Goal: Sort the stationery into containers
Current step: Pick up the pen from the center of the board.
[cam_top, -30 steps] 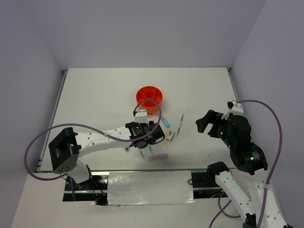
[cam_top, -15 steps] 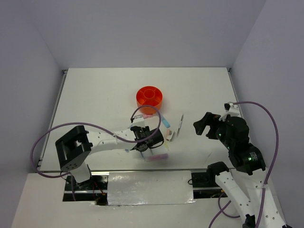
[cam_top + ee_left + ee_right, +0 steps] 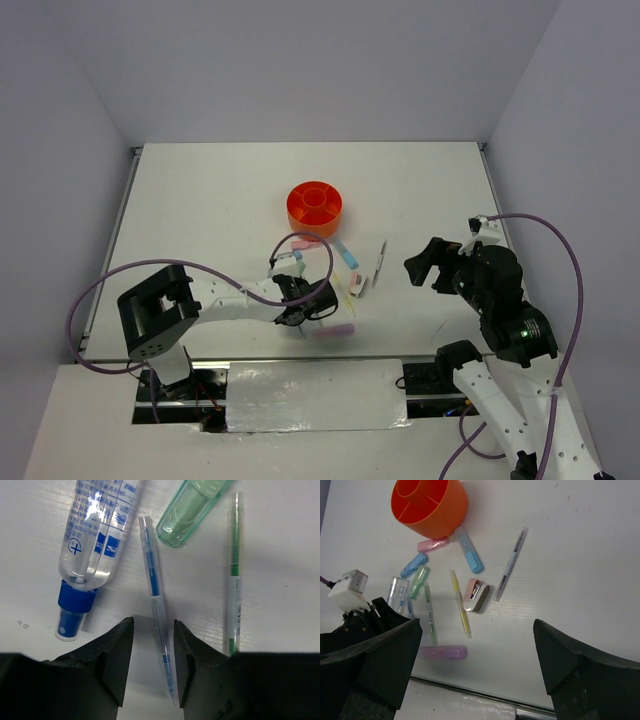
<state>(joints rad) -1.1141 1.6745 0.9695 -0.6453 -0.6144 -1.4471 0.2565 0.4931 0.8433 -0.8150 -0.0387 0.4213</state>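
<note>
The left gripper [image 3: 152, 624] straddles a thin blue pen [image 3: 150, 570], jaws slightly apart with a sliver of gap on each side. The pen lies on the table [image 3: 280, 555] between a clear blue-capped tube [image 3: 92, 535] and a green pen [image 3: 233, 580]. The arm reaches low to the right, with the orange organizer [image 3: 314, 206] farther away and the right gripper [image 3: 427, 262] hanging wide open, holding nothing.

Top view: you look down from above and behind the arm bases, with the whole white table [image 3: 200, 200] in frame. Left wrist: very close, straight down on a clear blue-capped plastic tube [image 3: 92, 545]. Right wrist: higher and tilted. It shares that tube with the left wrist, and the round orange plastic organizer [image 3: 429, 506], upper left of its frame, with the top view.
</note>
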